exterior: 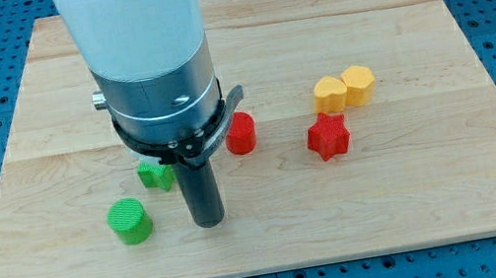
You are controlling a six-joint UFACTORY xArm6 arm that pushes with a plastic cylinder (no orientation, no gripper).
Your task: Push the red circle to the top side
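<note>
While the arm's white and metal body fills the view's upper left, my tip [208,221] rests low on the wooden board [434,179], left of the board's middle. The arm ends in a plain dark rod with no jaws to open or close, so there is nothing to report as apart, together or clamped; the tip touches no block.

The red circle [240,133], a short red cylinder, stands up and to the right of the tip, near it but apart, partly tucked beside the metal collar of the arm. It lies about midway between the board's top and bottom edges.

To the left of the tip, just beside it and slightly higher, sits a small green block [156,174] whose shape is partly hidden by the arm. Farther left and level with the tip stands a green cylinder [128,221] with a ribbed top.

Well to the right of the tip and higher, a red star [328,136] lies on the board. Above that star, farther toward the view's top right, a yellow block [329,95] of rounded form and a yellow hexagon [358,84] touch each other side by side.
</note>
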